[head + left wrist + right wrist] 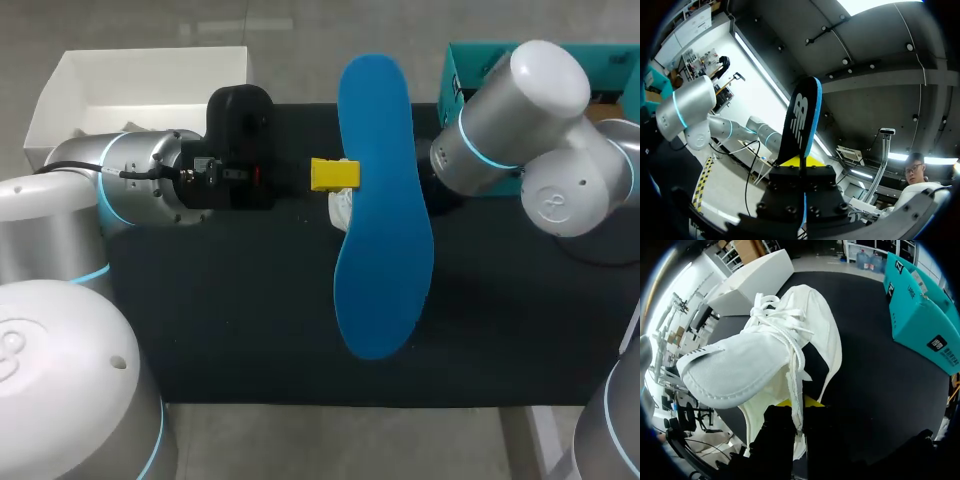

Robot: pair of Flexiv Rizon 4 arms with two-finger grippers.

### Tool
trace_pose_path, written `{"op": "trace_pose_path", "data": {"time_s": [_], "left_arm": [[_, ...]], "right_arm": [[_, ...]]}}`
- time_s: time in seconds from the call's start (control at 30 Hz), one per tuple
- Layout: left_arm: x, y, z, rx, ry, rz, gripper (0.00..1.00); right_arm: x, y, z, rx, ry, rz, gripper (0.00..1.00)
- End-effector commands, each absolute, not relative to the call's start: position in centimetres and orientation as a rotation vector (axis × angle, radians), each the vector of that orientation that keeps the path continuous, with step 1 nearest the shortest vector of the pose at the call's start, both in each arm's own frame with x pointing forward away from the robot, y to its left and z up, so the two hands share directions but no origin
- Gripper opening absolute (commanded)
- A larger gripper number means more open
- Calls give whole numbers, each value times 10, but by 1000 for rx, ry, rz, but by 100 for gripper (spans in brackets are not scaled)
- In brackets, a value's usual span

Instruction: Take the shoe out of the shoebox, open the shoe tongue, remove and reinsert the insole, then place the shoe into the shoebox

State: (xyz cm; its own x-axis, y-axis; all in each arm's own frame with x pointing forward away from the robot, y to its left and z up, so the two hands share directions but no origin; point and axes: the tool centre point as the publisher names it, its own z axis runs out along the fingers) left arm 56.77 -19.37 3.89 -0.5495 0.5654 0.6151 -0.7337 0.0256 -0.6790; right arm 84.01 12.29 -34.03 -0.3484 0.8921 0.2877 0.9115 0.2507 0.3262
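Both tight: left pincer [335, 173], forearm across the table [250, 330], on the blue insole [380, 200]; right pincer [799, 406] on the white shoe [760, 360].

The insole [383, 200] was bright blue on one face, black with a white emblem on the other. The shoe [765, 360] was white all over, laces [782, 320] included. The left end effector [334, 174] had yellow tips. On the black bench [250, 330], a teal shoebox [468, 62] stood at two o'clock and a white box [150, 62] at ten o'clock.

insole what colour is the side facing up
Bright blue: the insole shows it best in the head view.
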Motion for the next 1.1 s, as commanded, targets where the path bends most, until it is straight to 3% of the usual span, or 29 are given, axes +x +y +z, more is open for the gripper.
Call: {"op": "trace_pose_path", "data": {"time_s": [0.03, 0.93, 0.97, 1.0, 1.03, 1.1], "left_arm": [[567, -195, 38, 189, -1326, 1702, 0], [567, -195, 38, 189, -1326, 1702, 0], [567, -195, 38, 189, -1326, 1702, 0], [567, -195, 38, 189, -1326, 1702, 0], [567, -195, 38, 189, -1326, 1702, 0], [567, -195, 38, 189, -1326, 1702, 0]], "right_arm": [[841, 121, -345, -1786, -2417, -724, 0], [867, 120, -378, -1943, -2263, -760, 0], [867, 120, -378, -1945, -2261, -763, 3], [867, 120, -377, -1941, -2255, -767, 47], [866, 121, -375, -1938, -2254, -764, 100], [860, 122, -370, -1936, -2252, -757, 100]]}}
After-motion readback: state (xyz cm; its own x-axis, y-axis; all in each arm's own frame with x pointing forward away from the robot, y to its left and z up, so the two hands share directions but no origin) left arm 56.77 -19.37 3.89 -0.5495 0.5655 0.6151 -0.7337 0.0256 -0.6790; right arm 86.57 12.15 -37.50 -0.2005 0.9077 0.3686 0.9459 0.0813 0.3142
